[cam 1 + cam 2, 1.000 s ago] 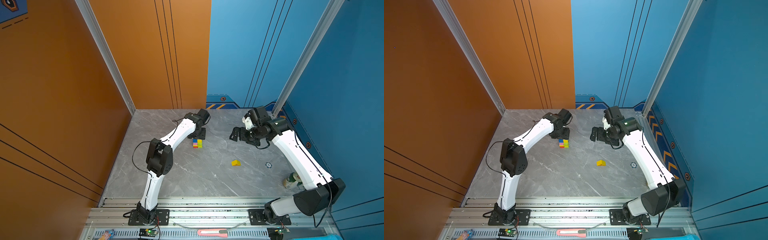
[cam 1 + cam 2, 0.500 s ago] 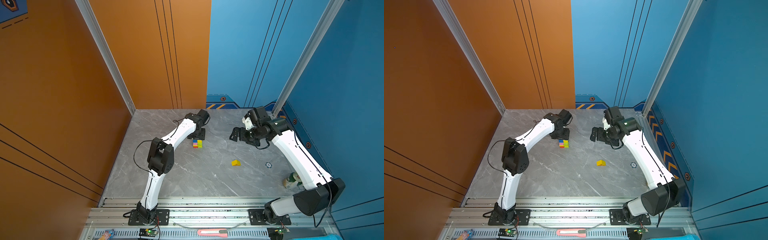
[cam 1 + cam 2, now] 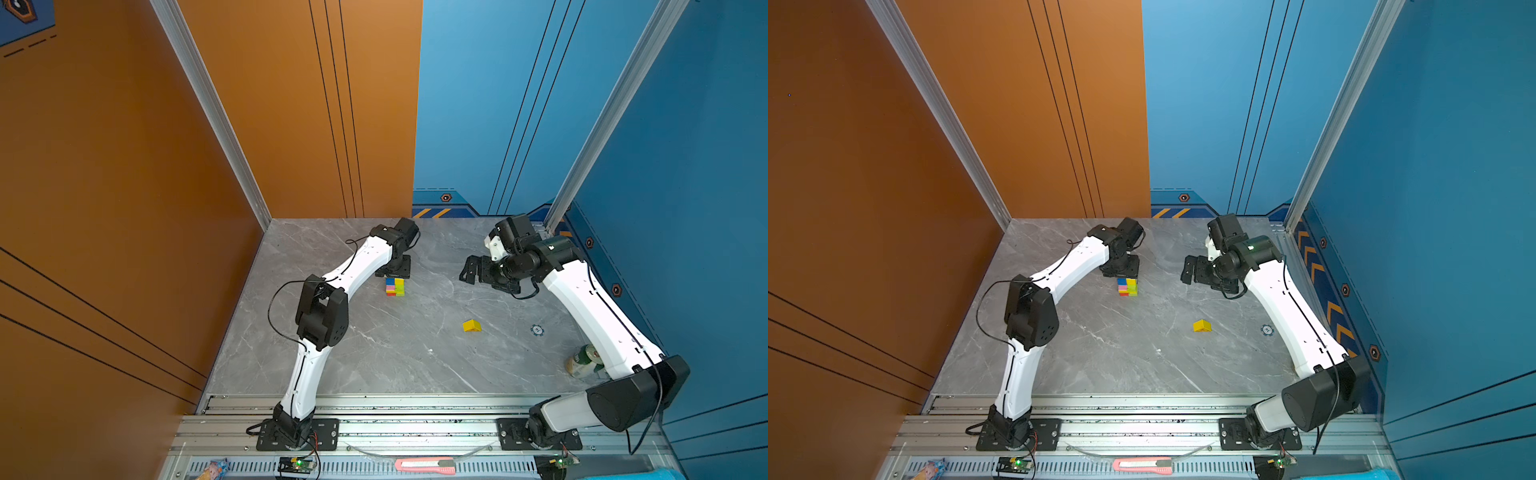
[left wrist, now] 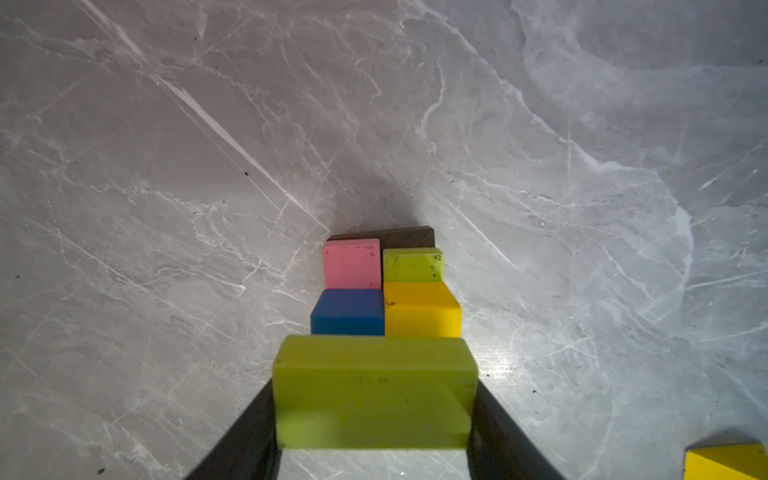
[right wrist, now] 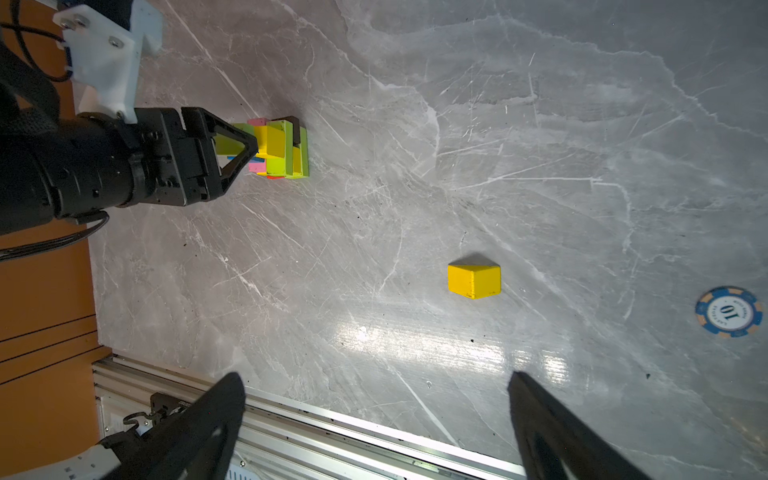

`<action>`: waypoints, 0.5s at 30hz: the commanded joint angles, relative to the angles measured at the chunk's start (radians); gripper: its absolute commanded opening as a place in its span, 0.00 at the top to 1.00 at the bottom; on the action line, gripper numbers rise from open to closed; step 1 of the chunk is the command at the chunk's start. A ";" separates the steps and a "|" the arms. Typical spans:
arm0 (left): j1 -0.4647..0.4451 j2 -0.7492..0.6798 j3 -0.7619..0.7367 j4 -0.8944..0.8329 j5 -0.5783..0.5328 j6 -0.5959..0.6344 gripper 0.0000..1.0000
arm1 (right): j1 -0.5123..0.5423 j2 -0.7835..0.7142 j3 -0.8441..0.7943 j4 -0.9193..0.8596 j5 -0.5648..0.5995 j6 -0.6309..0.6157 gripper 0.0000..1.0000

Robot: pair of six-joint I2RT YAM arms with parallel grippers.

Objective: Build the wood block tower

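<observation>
The tower (image 3: 395, 286) (image 3: 1128, 286) stands at the back middle of the grey table. In the left wrist view its top shows a blue cube (image 4: 348, 311) beside a yellow cube (image 4: 419, 309), with pink (image 4: 352, 264), lime (image 4: 412, 266) and brown (image 4: 409, 237) blocks lower down. My left gripper (image 3: 395, 274) (image 4: 373, 386) points down over it, shut on a lime-green bar (image 4: 374, 392). Whether the bar touches the cubes I cannot tell. The yellow triangular prism (image 3: 471, 326) (image 5: 473, 280) lies alone on the table. My right gripper (image 3: 471, 270) (image 5: 376, 378) hangs open and empty, right of the tower.
A blue round chip (image 3: 537, 330) (image 5: 729, 311) lies right of the prism. A green-and-white can (image 3: 582, 361) lies by the right arm's base. An aluminium rail (image 3: 415, 407) runs along the table's front edge. Orange and blue walls close in the left, back and right.
The left arm's elbow has shifted very slightly. The tower, the prism and the right arm are where they were.
</observation>
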 commanded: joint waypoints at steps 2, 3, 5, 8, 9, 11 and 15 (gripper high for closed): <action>0.005 0.021 0.032 -0.021 0.005 -0.012 0.38 | -0.013 -0.015 -0.013 0.011 0.015 -0.003 0.00; 0.005 0.024 0.032 -0.021 0.006 -0.016 0.38 | -0.015 -0.016 -0.013 0.013 0.014 -0.003 0.00; 0.003 0.025 0.030 -0.021 0.006 -0.021 0.38 | -0.019 -0.017 -0.016 0.014 0.012 -0.005 0.00; 0.004 0.028 0.028 -0.023 0.007 -0.028 0.38 | -0.023 -0.018 -0.017 0.016 0.010 -0.006 0.00; 0.003 0.028 0.028 -0.021 0.008 -0.030 0.38 | -0.025 -0.017 -0.018 0.016 0.009 -0.007 0.00; 0.002 0.028 0.026 -0.021 0.005 -0.033 0.38 | -0.029 -0.017 -0.020 0.016 0.007 -0.009 0.00; 0.002 0.031 0.029 -0.021 0.004 -0.036 0.38 | -0.034 -0.017 -0.025 0.016 0.001 -0.014 0.00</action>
